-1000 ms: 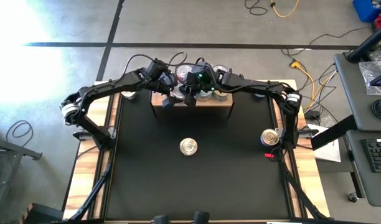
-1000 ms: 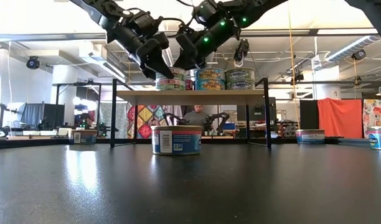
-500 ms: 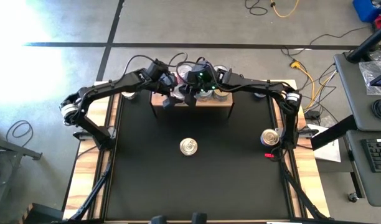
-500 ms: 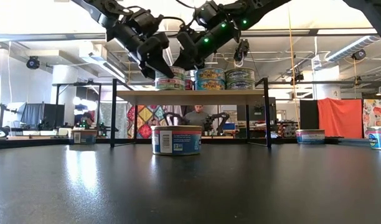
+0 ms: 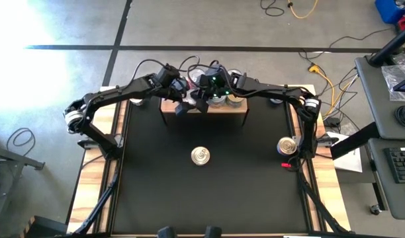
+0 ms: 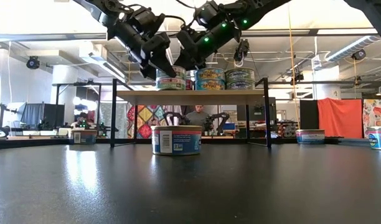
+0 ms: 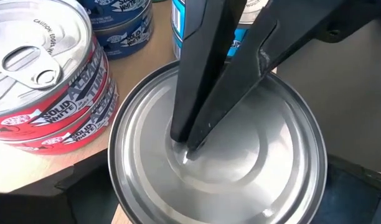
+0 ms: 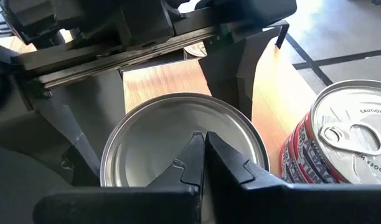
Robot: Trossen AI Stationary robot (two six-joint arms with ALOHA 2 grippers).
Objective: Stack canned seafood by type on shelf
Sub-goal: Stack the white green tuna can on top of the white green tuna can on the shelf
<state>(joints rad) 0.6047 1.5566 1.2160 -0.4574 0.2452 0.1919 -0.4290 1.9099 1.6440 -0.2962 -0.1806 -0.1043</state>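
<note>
Both tools, left (image 6: pixel 167 67) and right (image 6: pixel 181 62), are held closed over a silver-lidded tin (image 7: pixel 215 155) on the shelf (image 6: pixel 190 93). A red-labelled stack (image 8: pixel 343 149) is seen just beside it. Four more tins (image 5: pixel 200 156) (image 5: pixel 286 146) are left on the bench (image 5: pixel 209 192).

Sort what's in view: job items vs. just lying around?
Job:
- shelf with stacked cans
- loose can mid-table
- can at the right table edge
- left pincer and right pincer, both over the shelf's cans

Lying about:
- cables on the floor
- keyboard on the side desk
</note>
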